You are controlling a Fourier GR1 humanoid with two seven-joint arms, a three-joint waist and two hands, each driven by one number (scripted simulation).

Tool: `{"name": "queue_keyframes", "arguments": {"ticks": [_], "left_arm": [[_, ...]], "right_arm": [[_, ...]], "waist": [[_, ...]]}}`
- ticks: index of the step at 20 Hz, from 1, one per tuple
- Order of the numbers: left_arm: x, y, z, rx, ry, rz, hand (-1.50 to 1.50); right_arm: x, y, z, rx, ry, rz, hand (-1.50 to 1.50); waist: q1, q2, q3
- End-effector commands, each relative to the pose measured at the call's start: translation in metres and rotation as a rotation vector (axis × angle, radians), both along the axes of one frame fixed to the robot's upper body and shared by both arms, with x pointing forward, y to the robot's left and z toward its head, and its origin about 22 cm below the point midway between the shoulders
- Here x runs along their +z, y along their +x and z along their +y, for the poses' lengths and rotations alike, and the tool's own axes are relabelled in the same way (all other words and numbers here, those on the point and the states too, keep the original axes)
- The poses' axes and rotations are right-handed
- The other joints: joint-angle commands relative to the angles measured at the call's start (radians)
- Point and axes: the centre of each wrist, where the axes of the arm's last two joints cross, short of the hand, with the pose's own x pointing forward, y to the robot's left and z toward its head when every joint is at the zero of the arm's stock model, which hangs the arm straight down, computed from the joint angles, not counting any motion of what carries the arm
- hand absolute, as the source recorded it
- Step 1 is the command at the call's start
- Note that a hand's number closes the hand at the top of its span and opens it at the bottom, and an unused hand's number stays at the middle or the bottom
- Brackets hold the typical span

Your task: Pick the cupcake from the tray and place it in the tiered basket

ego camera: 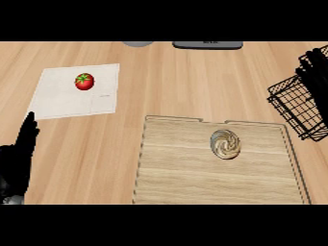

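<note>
Seemingly before any grasp, the cupcake sat untouched on the tray, the left hand held one finger extended at the lower left, and the right hand, fingers indistinct against the basket, would next need to reach down.

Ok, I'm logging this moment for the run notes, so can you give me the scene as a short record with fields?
cupcake: on the wooden tray, upper middle, swirled top showing, untouched
wooden tray: on the counter, lower centre to right
tiered basket: black wire, at the right edge
tomato: on a white mat, upper left
white mat: flat on the counter, left of the tray
left hand: lower left, one finger extended, the others curled, holds nothing
right hand: by the basket at the right edge, fingers unclear
task state: cupcake not yet picked
</note>
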Motion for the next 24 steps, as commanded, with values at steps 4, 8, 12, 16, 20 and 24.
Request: {"name": "queue_keyframes", "arguments": {"ticks": [4, 8, 12, 16, 20, 24], "left_arm": [[0.025, 0.025, -0.044, -0.159, -0.059, -0.217, 0.0], [0.035, 0.035, -0.083, -0.288, -0.132, -0.29, 0.0], [0.025, 0.04, -0.085, -0.292, -0.133, -0.275, 0.0], [0.028, 0.042, -0.09, -0.295, -0.146, -0.265, 0.0], [0.016, 0.04, -0.087, -0.277, -0.145, -0.264, 0.0], [0.02, 0.043, -0.092, -0.277, -0.134, -0.263, 0.0]], "right_arm": [[0.041, 0.014, 0.01, 0.171, 0.226, -0.253, 1.5], [0.01, 0.01, -0.023, -0.02, 0.007, -0.155, 1.5], [-0.032, 0.01, 0.014, 0.411, 0.621, -0.072, -1.5], [-0.021, -0.012, -0.047, 0.543, 0.506, -0.181, -1.5], [0.021, -0.033, -0.077, 0.62, 0.209, -0.168, -1.5], [0.101, -0.037, -0.073, 0.677, -0.271, -0.137, -1.5]], "waist": [[-0.011, 0.047, 0.018], [-0.021, 0.061, 0.016], [-0.024, 0.056, 0.022], [-0.019, 0.048, 0.019], [-0.025, 0.046, 0.018], [-0.042, 0.039, 0.015]]}}
